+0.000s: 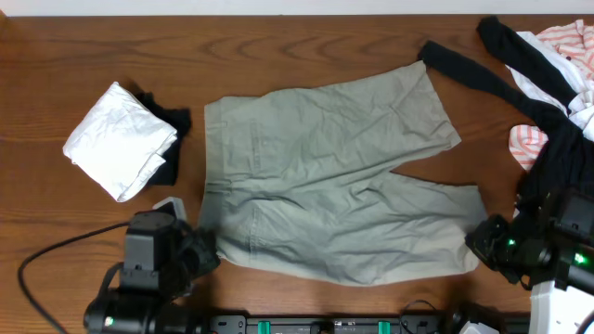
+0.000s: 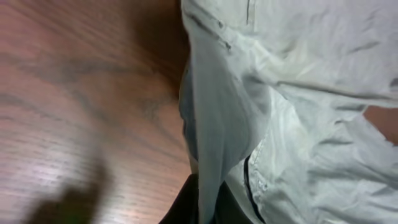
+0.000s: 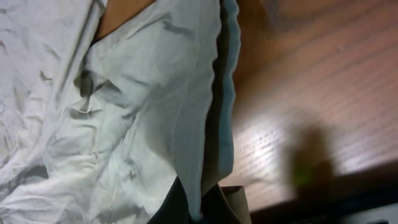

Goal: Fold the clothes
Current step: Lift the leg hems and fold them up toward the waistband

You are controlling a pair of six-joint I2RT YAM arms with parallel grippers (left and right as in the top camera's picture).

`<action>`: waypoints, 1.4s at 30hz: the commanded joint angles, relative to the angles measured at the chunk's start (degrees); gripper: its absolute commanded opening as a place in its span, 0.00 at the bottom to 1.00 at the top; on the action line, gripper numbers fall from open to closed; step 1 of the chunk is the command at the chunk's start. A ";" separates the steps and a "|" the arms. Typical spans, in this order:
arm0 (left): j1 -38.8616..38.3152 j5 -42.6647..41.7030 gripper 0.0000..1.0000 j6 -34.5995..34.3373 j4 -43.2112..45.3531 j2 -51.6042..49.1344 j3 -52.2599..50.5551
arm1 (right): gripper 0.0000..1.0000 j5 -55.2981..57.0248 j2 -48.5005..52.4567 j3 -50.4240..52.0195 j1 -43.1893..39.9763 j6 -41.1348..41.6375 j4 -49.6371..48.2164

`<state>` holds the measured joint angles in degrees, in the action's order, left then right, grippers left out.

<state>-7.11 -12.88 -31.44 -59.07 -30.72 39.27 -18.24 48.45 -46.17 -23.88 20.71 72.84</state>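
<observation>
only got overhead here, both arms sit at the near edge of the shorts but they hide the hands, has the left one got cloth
Observer: Yes. In the left wrist view the left hand is shut on a raised fold of the shorts, and the cloth runs down between its fingers.
Operator: ok and the other side, gripping or just hovering
Observer: Gripping. The right wrist view shows the right hand pinching an edge of the shorts, with the fold lifted off the wood.
</observation>
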 commanded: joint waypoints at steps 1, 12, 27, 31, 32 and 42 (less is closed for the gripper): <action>0.20 3.72 0.06 0.76 -1.16 1.55 3.63 | 0.01 0.00 -1.84 -2.60 -0.11 -0.63 1.29; 0.20 18.23 0.06 0.79 7.91 -0.92 5.81 | 0.01 0.22 4.76 -9.84 -0.07 -1.33 -2.12; 0.20 18.32 0.06 5.95 38.53 -31.43 5.81 | 0.01 -0.02 34.95 -24.37 3.26 -5.16 -12.90; 0.20 18.29 0.06 6.16 46.10 -36.72 5.81 | 0.01 0.46 40.06 -27.61 7.61 -4.85 -15.45; 0.20 18.29 0.06 6.23 47.80 -37.59 5.81 | 0.01 0.46 41.27 -28.09 8.57 -4.39 -16.24; 0.20 18.36 0.06 7.85 59.52 -43.47 5.81 | 0.01 -0.04 50.05 -28.50 13.51 -2.36 -29.94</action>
<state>-7.31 3.46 -24.97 -0.40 -72.47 44.10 -19.07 97.84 -73.71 -11.66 17.72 45.32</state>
